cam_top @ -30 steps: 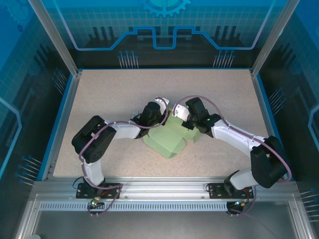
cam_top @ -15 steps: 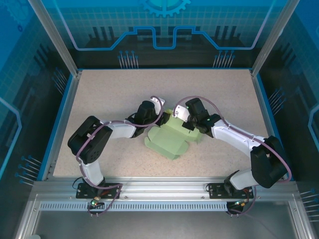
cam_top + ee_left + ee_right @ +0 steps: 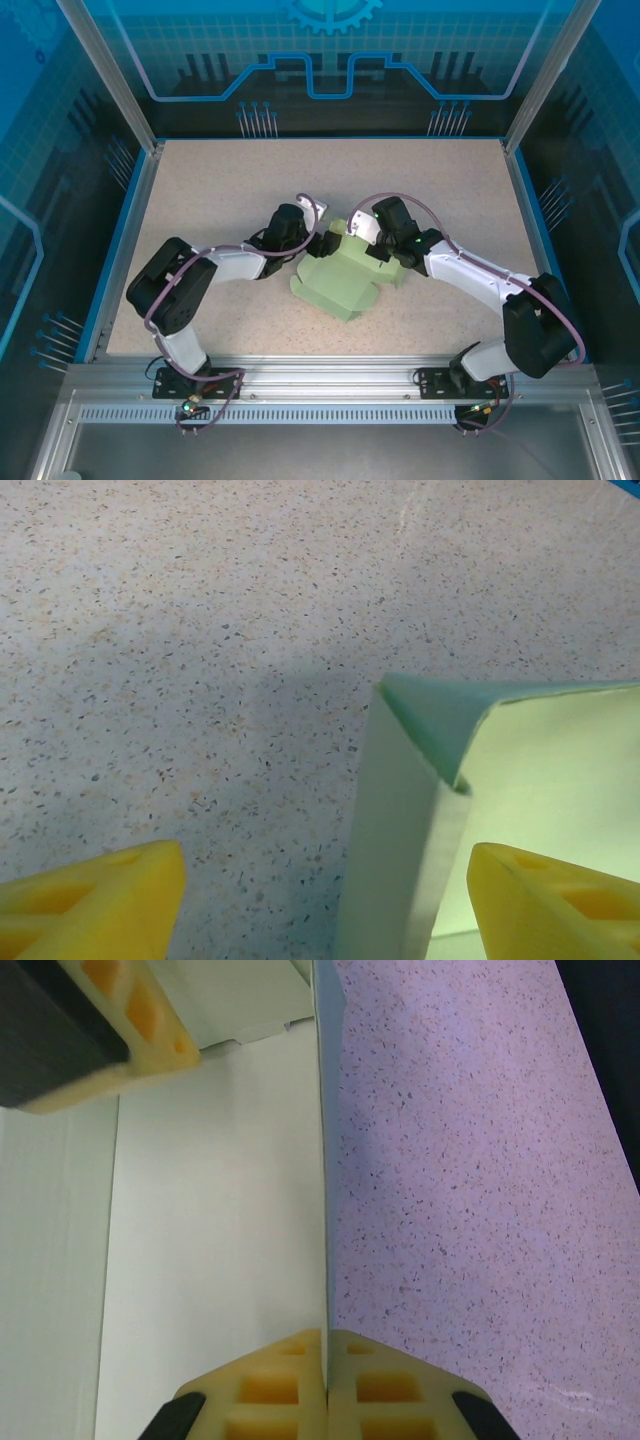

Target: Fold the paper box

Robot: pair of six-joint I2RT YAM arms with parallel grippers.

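The paper box point(image 3: 345, 285) lies around the middle of the table point(image 3: 220, 190), a little nearer the near edge than the far one and well apart from all 4 corners. It is half formed: a flat pale green base with notched flaps toward the near edge, and raised panels along its far side. Both wrists meet over that far side and hide it from above, so the folds there cannot be made out from the top camera.

The left gripper point(image 3: 327, 865) comes in from the side of the left edge with its jaws spread wide. An upright corner of the card stands between its 2 yellow fingers point(image 3: 95, 900), much closer to the right-hand one, with bare speckled table between the card and the other. No contact shows on either.

The right gripper point(image 3: 327, 1360) reaches in from the side of the right edge and is clamped tight on a thin upright panel of the box. The card's edge runs straight up from the seam between its pads. Left of that panel lies pale card, right of it bare table. At the upper left of the right wrist view, 1 yellow, black-backed finger of the left gripper sits close by the card.

Around the table runs a blue rim point(image 3: 118, 240), and along the near edge an aluminium rail point(image 3: 330, 375) carries the 2 arm bases. A purplish cable point(image 3: 400, 198) loops over each forearm.
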